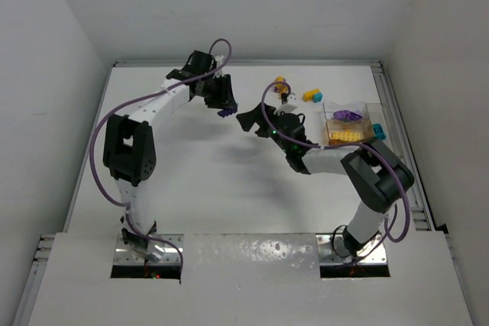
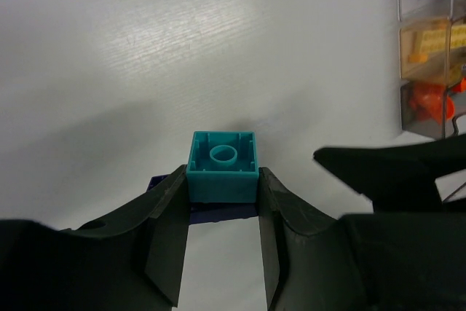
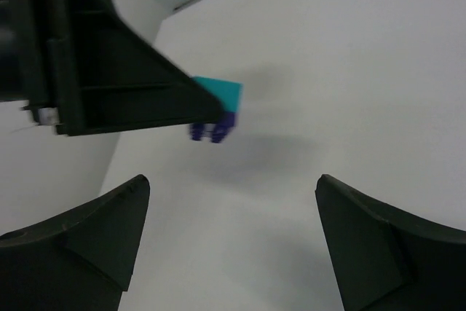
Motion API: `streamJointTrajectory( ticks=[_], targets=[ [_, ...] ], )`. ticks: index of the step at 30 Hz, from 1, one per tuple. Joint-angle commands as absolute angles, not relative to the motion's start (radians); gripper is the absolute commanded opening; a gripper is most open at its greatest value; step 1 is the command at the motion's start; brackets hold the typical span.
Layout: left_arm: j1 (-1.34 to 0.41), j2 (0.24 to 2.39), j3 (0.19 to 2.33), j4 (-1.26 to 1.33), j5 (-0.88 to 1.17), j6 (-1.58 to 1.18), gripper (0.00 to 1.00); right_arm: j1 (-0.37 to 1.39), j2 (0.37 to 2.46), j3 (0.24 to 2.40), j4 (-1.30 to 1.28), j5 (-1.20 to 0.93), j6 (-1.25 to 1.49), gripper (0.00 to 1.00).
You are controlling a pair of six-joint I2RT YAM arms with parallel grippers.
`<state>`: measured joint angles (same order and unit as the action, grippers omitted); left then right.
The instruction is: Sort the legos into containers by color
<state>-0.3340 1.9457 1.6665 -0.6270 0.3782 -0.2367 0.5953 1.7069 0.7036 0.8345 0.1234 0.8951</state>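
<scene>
My left gripper (image 2: 223,180) is shut on a clump of a teal brick (image 2: 223,165) joined to a dark purple brick (image 2: 211,213), held above the table. From above, the clump (image 1: 225,113) shows at the left gripper's tip (image 1: 223,108). My right gripper (image 3: 229,202) is open and empty, facing the clump (image 3: 216,111) from the right; its tip (image 1: 248,121) is close to the left one. The clear divided box (image 1: 350,124) at the right holds purple, yellow, orange and teal bricks; it also shows in the left wrist view (image 2: 431,49).
Loose bricks lie at the back: an orange-yellow clump (image 1: 282,86) and a yellow-blue clump (image 1: 312,95). The right arm's links (image 1: 336,159) stretch across the right half of the table. White walls bound the table on three sides.
</scene>
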Motion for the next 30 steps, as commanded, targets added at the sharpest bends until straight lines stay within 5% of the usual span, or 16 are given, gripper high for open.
streamJointTrajectory(
  ticks=[1,4,10,30],
  targets=[
    [-0.330,1.939,1.715,-0.548,0.318,-0.389,0.00,0.643,1.736,0.790,1.045,0.136,0.942,0.94],
    [-0.330,1.957,1.727,-0.531,0.314,-0.423,0.00,0.673,1.782,0.827,1.016,0.166,0.948,0.93],
    [-0.330,1.974,1.749,-0.522,0.299,-0.439,0.00,0.706,1.827,0.845,0.987,0.232,1.000,0.75],
    [-0.330,1.994,1.785,-0.540,0.265,-0.347,0.00,0.709,2.022,1.040,0.914,0.284,1.037,0.73]
  ],
)
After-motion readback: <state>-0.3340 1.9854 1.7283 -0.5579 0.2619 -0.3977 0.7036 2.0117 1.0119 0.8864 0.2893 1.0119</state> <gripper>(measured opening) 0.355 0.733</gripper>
